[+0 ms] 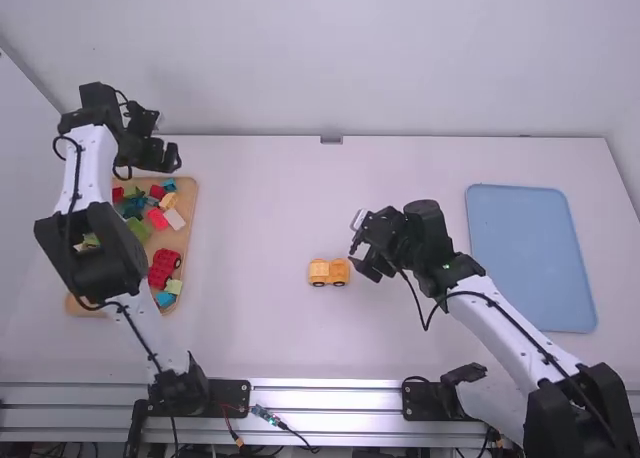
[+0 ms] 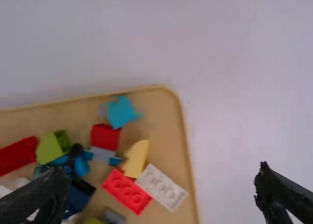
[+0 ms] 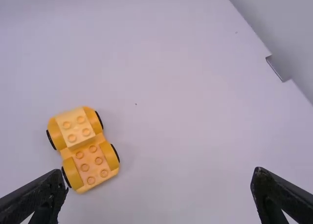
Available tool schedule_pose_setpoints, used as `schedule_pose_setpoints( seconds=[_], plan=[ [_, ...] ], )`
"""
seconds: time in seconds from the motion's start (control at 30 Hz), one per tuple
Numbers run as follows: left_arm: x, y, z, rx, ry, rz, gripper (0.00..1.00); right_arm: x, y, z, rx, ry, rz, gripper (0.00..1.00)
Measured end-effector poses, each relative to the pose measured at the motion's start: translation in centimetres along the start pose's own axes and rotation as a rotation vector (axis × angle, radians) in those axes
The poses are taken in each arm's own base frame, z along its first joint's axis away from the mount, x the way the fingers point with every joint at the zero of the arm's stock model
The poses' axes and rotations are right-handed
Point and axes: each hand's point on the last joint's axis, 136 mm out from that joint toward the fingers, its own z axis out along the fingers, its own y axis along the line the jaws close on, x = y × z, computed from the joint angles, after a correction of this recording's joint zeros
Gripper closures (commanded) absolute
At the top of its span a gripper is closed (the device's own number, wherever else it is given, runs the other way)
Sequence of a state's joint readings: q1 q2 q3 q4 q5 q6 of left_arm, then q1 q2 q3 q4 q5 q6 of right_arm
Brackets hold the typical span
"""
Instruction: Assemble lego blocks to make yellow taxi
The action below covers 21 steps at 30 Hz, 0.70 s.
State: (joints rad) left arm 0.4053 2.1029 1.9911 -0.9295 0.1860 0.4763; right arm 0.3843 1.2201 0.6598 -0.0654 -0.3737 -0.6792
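A yellow-orange car base (image 1: 328,272) with dark wheels stands on the table near the middle; bare studs top this car base (image 3: 85,148) in the right wrist view. Just to its right and slightly above hangs my right gripper (image 1: 362,260); the fingers of my right gripper (image 3: 159,192) are wide apart with nothing between them. My left gripper (image 1: 172,158) is over the far end of the wooden tray, and my left gripper (image 2: 164,190) is open and empty there. Beneath it lie a white brick (image 2: 162,187), a red brick (image 2: 127,191) and a yellow curved piece (image 2: 135,159).
The wooden tray (image 1: 188,213) on the left holds more loose blocks, among them a red vehicle piece (image 1: 163,268) and a turquoise piece (image 2: 122,112). A blue tray (image 1: 530,258) lies at the right. A wall rises behind the table's far edge.
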Motion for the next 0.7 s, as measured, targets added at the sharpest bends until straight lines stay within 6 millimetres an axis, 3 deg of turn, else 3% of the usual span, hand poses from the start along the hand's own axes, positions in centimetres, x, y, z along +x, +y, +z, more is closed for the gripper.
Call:
schedule_pose_setpoints(
  seconds=[0.1, 0.13, 0.33, 0.4, 0.47, 0.7],
  plan=[
    [1.3, 1.3, 1.0, -0.023, 0.047, 0.028, 0.11, 0.1, 0.1, 0.0, -0.002, 0.004, 0.003, 0.01],
    [2.0, 1.7, 1.3, -0.023, 0.072, 0.042, 0.16, 0.1, 0.0, 0.0, -0.001, 0.003, 0.003, 0.01],
    [3.5, 3.4, 2.7, -0.034, 0.112, 0.079, 0.22, -0.1, 0.0, 0.0, 0.002, -0.001, -0.002, 0.01],
    [3.9, 3.6, 3.4, -0.029, 0.123, 0.105, 0.25, -0.1, 0.1, 0.1, 0.000, -0.001, -0.007, 0.01],
    [4.0, 3.9, 4.0, -0.030, 0.124, 0.124, 0.34, -0.2, 0.3, 0.1, -0.004, -0.002, -0.011, 0.01],
    [4.7, 4.3, 6.9, -0.045, 0.098, 0.173, 0.41, -0.3, 0.3, 0.1, -0.004, -0.002, -0.013, 0.01]
  ],
)
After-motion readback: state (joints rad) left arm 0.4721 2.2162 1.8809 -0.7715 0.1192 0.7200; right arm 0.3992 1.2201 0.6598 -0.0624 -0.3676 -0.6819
